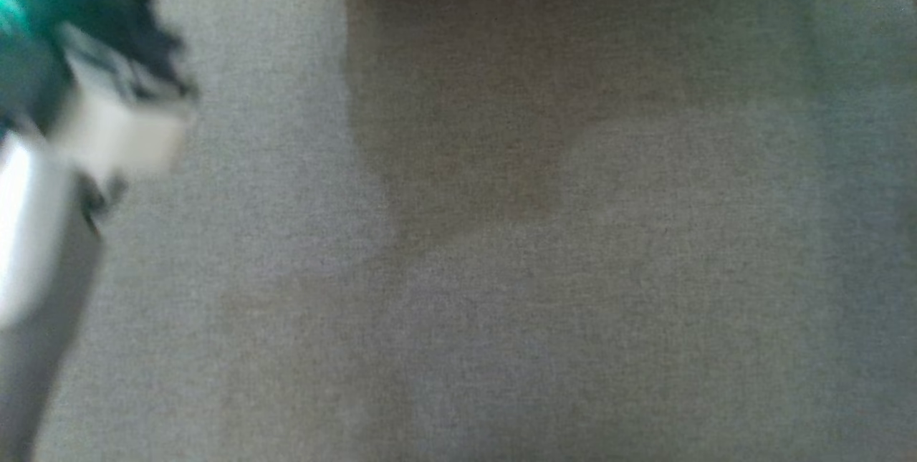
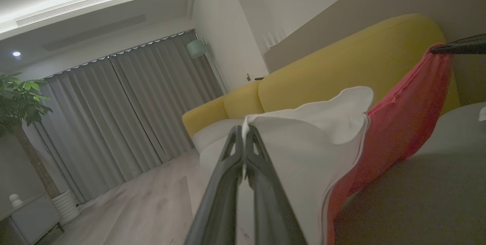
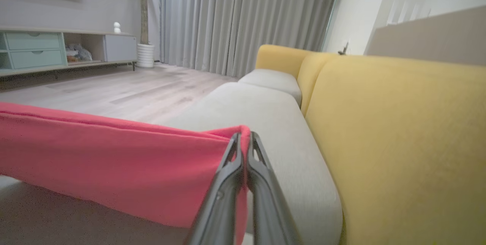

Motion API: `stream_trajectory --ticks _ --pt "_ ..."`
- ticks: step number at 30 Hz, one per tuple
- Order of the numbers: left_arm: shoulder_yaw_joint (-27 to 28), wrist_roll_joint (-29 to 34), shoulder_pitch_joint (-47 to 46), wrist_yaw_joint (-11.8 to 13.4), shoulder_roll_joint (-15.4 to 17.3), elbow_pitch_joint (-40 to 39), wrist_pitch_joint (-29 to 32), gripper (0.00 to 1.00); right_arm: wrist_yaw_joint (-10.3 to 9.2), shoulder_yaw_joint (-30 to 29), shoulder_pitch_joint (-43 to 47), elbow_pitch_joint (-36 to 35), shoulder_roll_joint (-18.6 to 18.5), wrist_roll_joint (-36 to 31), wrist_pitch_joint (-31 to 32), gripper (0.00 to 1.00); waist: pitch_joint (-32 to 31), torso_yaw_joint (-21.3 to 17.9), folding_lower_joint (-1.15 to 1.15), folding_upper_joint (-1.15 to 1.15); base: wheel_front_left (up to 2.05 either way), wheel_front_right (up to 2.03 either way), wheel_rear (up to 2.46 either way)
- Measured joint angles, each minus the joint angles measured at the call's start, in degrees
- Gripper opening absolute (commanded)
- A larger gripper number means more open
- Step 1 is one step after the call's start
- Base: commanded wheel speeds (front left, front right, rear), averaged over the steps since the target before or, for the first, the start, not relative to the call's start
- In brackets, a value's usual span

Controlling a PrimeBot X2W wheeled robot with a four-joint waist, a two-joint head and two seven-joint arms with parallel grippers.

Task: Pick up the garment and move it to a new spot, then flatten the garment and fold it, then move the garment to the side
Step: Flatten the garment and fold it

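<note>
Reader: Furniture first. What is the biggest thing?

Describer: A long sofa with a mustard-yellow padded back (image 3: 398,142) and pale grey seat cushions (image 3: 265,104) runs away from the right wrist camera towards floor-length grey curtains (image 3: 228,17). From the head camera, a blurred grey woven surface (image 1: 501,268) spreads across nearly everything.

Reader: Where is the garment?

Describer: The soft red cloth garment with a white panel (image 2: 398,123) is off the surface, stretched in the air between the two grippers in front of the sofa. From the left wrist, the white part bunches nearest the camera and the red part slopes up and away to the right. From the right wrist, a red band runs out to the left. I cannot tell whether its lower edge touches the grey surface.

Reader: And the grippers?

Describer: The left gripper (image 2: 243,131) has its dark fingers pressed together on the white edge. The right gripper (image 3: 243,136) is pinched on a red corner. A blurred pale forearm (image 1: 29,233) sits at the head view's left edge.
</note>
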Motion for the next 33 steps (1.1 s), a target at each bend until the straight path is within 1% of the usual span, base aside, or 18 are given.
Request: stream_trajectory --ticks 5,9,12,15,22,26,30,33 --pt "1.0 -1.4 16.8 2.0 0.0 -4.8 0.0 0.00 0.00 -3.2 12.6 -2.0 0.2 0.1 0.0 0.00 -2.5 0.0 -0.01 0.00 0.00 0.00 0.00" --pt "1.3 -2.1 30.4 2.5 -0.3 -7.6 0.0 0.00 0.00 -6.2 22.5 -5.2 1.0 0.6 0.0 0.00 -5.1 -0.4 -0.02 0.00 0.00 0.00 0.00" --pt "0.7 -2.1 37.6 2.5 -0.6 -9.1 0.0 0.00 0.00 -8.5 30.1 -7.3 1.2 0.6 0.0 0.00 -7.1 -0.3 -0.02 0.00 0.00 0.00 0.00" --pt "-0.5 -1.7 42.6 2.4 -0.7 -9.8 0.0 0.00 0.00 -10.9 37.3 -9.4 1.4 0.6 0.0 0.00 -8.9 0.0 -0.02 0.00 0.00 0.00 0.00" --pt "-1.3 -1.8 50.9 1.8 -0.6 -10.1 0.1 0.00 0.00 -14.5 50.8 -14.6 2.4 -0.1 0.3 0.00 -12.0 0.7 -0.02 0.00 0.00 0.00 0.00" --pt "-2.8 -3.1 53.9 0.5 -0.3 -10.2 0.9 0.00 0.00 -16.3 55.2 -18.4 3.0 -0.1 2.2 0.00 -11.9 0.1 -0.01 0.00 0.00 0.00 0.00" --pt "-2.7 -3.1 52.5 0.4 -0.1 -10.2 0.8 0.00 0.00 -18.3 55.4 -20.9 4.1 -1.0 3.9 0.00 -10.4 -0.3 0.00 0.00 0.00 0.00 0.00" --pt "-2.8 -2.4 48.0 -0.2 -0.2 -9.5 0.8 0.00 0.00 -18.6 54.3 -21.0 4.7 -1.0 4.8 0.00 -9.0 -0.4 0.00 0.00 0.00 0.00 0.00"
